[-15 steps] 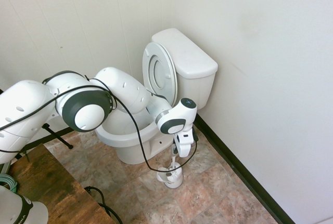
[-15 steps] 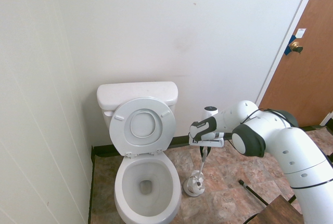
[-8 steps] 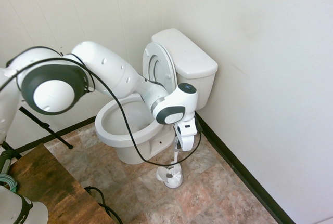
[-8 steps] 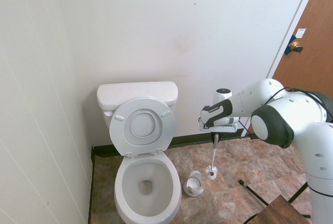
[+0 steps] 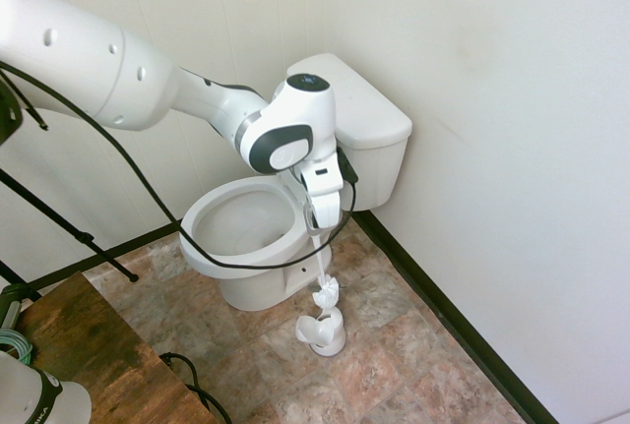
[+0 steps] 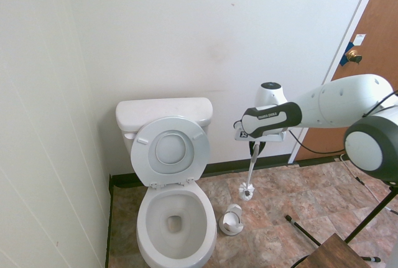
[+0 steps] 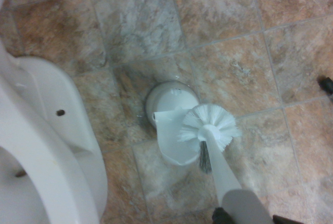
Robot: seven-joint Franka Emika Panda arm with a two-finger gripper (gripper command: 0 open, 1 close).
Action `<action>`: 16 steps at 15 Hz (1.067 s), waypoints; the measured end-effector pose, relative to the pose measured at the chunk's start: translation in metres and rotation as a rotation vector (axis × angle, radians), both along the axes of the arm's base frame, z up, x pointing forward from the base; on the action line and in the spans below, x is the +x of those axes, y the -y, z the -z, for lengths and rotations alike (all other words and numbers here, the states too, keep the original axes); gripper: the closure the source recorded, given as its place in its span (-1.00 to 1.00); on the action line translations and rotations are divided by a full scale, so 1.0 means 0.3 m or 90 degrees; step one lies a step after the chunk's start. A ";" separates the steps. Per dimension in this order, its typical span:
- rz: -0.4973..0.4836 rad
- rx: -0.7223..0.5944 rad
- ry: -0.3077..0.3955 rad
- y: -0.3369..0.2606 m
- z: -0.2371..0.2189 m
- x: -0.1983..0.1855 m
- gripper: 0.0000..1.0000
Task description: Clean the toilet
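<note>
The white toilet point(image 5: 228, 259) stands in the corner with its tank point(image 6: 163, 112) against the wall, and its seat and cover point(image 6: 170, 151) stand raised. My gripper point(image 5: 317, 229) hangs to the right of the bowl, shut on the handle of a white toilet brush point(image 6: 247, 189). The brush hangs straight down with its bristle head point(image 5: 326, 293) just above its small white holder point(image 5: 323, 332) on the floor. In the wrist view the brush head point(image 7: 208, 125) floats over the holder point(image 7: 171, 130), beside the bowl's outer wall point(image 7: 57, 135).
A brown door point(image 6: 368, 87) is at the far right. A wooden table corner point(image 5: 84, 355) sits near the bowl's front. A black baseboard point(image 5: 443, 321) runs along the wall, and a dark rod point(image 6: 301, 227) lies on the tile floor.
The arm has risen and swung upward, lifting the brush out of its holder. The brush head now hangs above the floor instead of resting in the holder.
</note>
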State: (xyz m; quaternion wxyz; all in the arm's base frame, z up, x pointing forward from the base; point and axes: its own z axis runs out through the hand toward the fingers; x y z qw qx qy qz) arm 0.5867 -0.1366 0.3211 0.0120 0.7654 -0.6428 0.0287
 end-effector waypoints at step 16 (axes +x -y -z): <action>-0.180 0.045 0.072 -0.854 -0.086 0.078 1.00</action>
